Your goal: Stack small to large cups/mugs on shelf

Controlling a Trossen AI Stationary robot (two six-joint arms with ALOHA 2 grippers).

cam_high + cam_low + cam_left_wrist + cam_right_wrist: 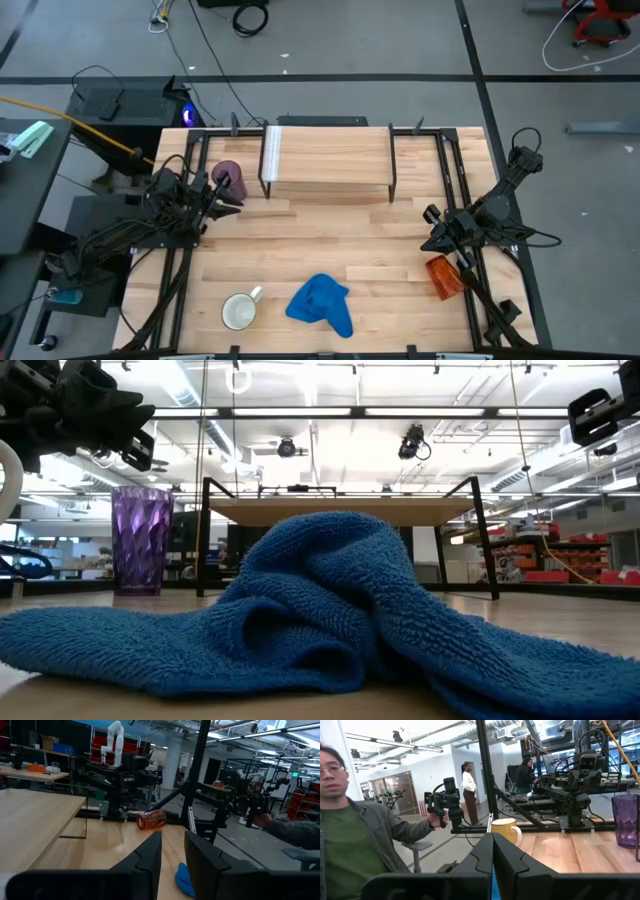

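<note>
Purple cup (pixel 229 176) upright beside shelf's (pixel 330 152) left edge, orange cup (pixel 443 277) at table's right edge

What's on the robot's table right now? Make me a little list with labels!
purple cup: standing upright, just left of the shelf
yellow mug: upright near the table's front edge, handle pointing toward the cloth
orange cup: lying on its side near the right edge
blue cloth: crumpled beside the mug
shelf: at the back of the table, nothing on top
left gripper: by the purple cup, fingers slightly apart, holding nothing
right gripper: shut and empty, near the orange cup
</note>
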